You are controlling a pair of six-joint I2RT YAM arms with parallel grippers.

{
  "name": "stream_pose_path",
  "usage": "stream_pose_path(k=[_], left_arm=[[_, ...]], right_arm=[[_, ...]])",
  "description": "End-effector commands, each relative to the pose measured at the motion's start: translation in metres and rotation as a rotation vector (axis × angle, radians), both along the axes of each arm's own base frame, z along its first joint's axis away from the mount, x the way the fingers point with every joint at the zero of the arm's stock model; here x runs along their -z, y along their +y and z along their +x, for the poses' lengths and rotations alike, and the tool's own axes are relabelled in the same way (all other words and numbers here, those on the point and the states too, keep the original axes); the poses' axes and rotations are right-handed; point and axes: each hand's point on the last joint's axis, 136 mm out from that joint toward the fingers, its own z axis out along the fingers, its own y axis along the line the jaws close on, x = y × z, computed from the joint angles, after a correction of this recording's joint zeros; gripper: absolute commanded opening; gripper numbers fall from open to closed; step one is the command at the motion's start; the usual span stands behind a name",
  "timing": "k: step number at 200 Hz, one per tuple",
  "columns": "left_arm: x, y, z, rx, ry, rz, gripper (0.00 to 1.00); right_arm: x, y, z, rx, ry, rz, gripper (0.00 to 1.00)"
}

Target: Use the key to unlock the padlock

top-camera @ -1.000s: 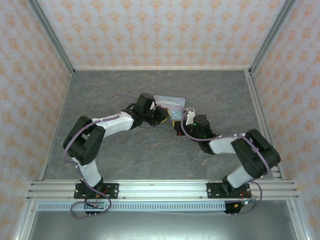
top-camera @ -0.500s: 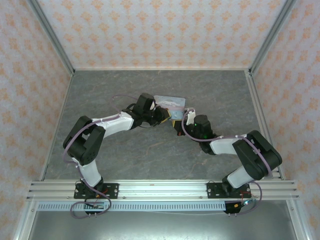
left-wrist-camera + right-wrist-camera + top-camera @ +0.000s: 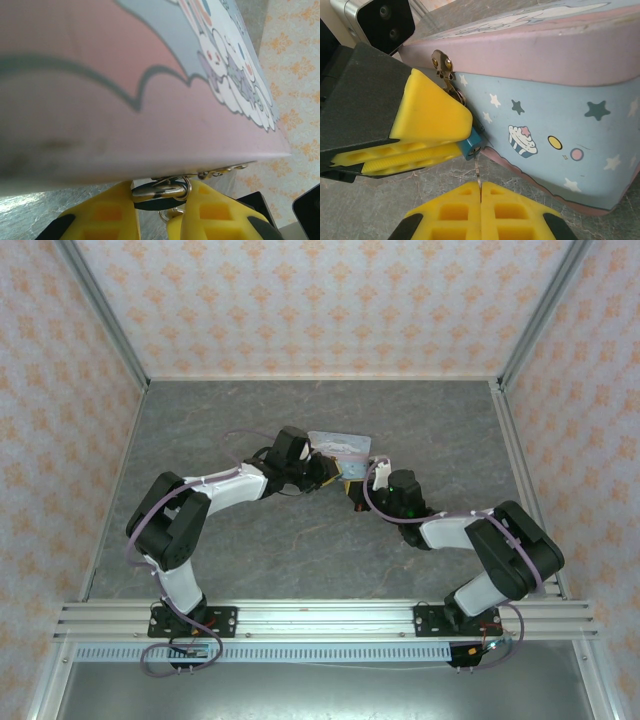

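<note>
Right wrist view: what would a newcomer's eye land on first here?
The pale blue cartoon tin with its pink lid takes up the right half. At its hasp, the yellow left fingers pinch the tiny teal padlock. Just below, the right fingers are shut on a thin key whose tip points up at the padlock's underside.

Top external: high, behind arm bases, facing down and toward far wall; whole table (image 3: 200,420) seen from distance. Left wrist: pressed close against tin (image 3: 125,90) lid, looking along it. Right wrist: close, low, facing tin's side. Wrist views share padlock (image 3: 470,144) at latch.
</note>
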Motion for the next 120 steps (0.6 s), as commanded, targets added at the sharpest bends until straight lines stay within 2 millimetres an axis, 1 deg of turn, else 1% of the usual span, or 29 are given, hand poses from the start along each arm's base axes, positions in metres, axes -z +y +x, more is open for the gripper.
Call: stream_pose_path(k=[1, 36, 74, 120], left_arm=[[-0.036, -0.016, -0.012, 0.087, -0.029, -0.085, 0.16], [-0.042, -0.017, -0.020, 0.119, -0.029, -0.092, 0.16], [-0.038, -0.014, -0.026, 0.152, -0.022, -0.061, 0.16], [-0.036, -0.015, -0.025, 0.151, -0.021, -0.057, 0.16]], right_arm=[[-0.020, 0.008, 0.008, -0.013, -0.082, 0.037, 0.00], [-0.021, 0.010, 0.009, -0.023, -0.096, 0.035, 0.00], [-0.024, 0.011, 0.009, -0.031, -0.114, 0.032, 0.00], [-0.028, 0.016, 0.008, -0.068, -0.106, 0.063, 0.00]])
